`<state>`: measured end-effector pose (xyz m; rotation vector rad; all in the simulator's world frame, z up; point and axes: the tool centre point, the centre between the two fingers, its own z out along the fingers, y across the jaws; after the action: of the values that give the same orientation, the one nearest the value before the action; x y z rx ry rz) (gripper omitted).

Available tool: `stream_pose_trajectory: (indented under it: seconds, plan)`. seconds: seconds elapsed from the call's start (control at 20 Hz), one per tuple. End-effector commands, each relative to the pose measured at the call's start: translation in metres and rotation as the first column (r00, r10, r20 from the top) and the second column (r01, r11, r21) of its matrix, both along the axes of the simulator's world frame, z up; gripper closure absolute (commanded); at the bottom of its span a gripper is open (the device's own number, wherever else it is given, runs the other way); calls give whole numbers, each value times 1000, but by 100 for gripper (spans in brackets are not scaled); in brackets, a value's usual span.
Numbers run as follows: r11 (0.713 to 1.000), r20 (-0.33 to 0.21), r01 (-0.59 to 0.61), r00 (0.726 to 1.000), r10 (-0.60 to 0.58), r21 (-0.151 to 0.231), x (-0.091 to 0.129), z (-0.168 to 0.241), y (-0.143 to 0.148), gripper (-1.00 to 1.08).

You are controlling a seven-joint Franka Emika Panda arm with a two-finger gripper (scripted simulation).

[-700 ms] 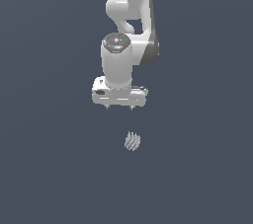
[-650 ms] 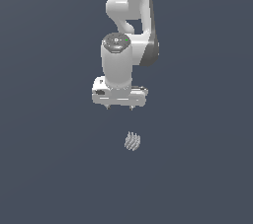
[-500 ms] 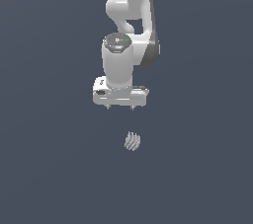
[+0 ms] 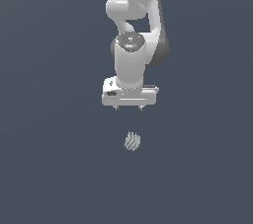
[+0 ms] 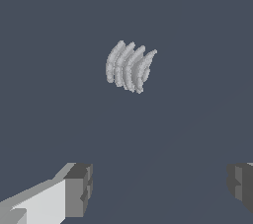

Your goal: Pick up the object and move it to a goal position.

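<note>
Object (image 4: 132, 141): lying alone on the dark tabletop (image 4: 54, 168), nearest the exterior camera; unmoved over the last moments; pale grey, ridged.
Hand (image 4: 128, 107): just behind and above object, apart from it; fingers spread wide, nothing held; both pads seen either side in wrist view, object (image 5: 129, 66) ahead between them.
Change: arm and hand (image 4: 132, 25) shifted clearly to the right in exterior view, now about in line with object.
Meaning: approach only; descent and grasp not yet done.

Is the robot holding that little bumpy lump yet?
No, nothing is held. The tool is open, its fingers wide apart, and the lump lies apart from it.
</note>
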<state>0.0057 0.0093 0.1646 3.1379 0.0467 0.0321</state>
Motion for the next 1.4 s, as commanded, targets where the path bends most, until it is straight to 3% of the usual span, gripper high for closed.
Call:
stream_pose_trajectory:
  seconds: [0.0, 0.65, 1.35]
  plan:
    - [1000, 0, 5, 1000, -5, 0, 1, -1, -1, -92]
    - [993, -8, 122, 993, -122, 5, 37, -22, 5, -92]
    - [951, -19, 310, 951, -310, 4, 88, -66, 16, -92]
